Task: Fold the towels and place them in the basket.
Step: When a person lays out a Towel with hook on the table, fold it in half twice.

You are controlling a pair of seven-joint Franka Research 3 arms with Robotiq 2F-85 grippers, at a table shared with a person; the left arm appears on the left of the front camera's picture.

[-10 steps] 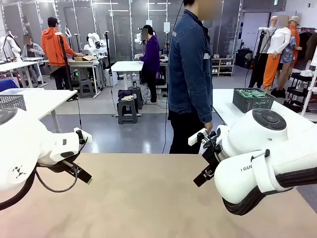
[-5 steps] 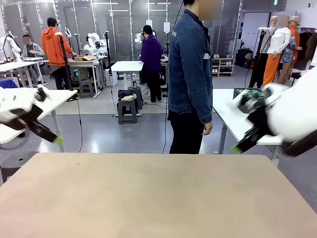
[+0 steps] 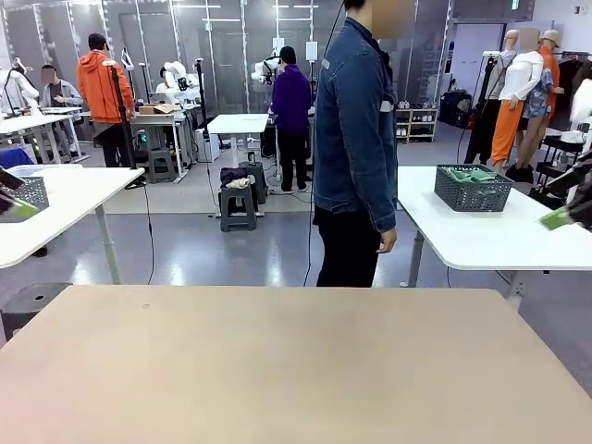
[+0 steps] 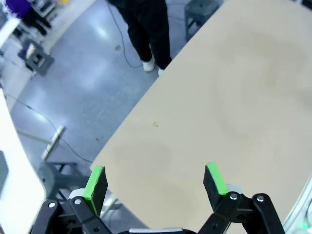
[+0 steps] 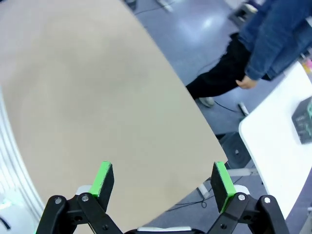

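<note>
Closest to you, your left gripper [image 4: 155, 180] hangs above the near-left part of the tan table [image 4: 234, 87]. Its 2 green pads [image 4: 95, 183] stand wide apart with nothing between them, so it is released and grasps nothing. In the front view it sits at the far left edge of the picture, off to the side of the table.

Your right gripper [image 5: 162, 179] is spread just as wide. Bare tabletop shows between its 2 green pads [image 5: 220, 181], so it too is released and carries nothing. In the front view it sits at the far right edge, also off to the side of the table.

The tan tabletop stretches bare from the near edge to the far edge.

Just past the far edge stands 1 person [image 3: 356, 139] in a blue denim jacket and dark trousers, turned sideways to you. The person's hand [image 5: 245, 83] hangs loose at the hip, holding nothing.

Farther back and to the right stands a white table [image 3: 481, 242], well apart from the tan one. On it rests the basket [image 3: 474, 194], dark grey with mesh sides. Green cloth shows above its rim and looks like the green towel [image 3: 472, 174]; whether it is folded is too small to tell.

Far left, a paler mesh basket [image 3: 33, 190] sits on another white table [image 3: 74, 199].
</note>
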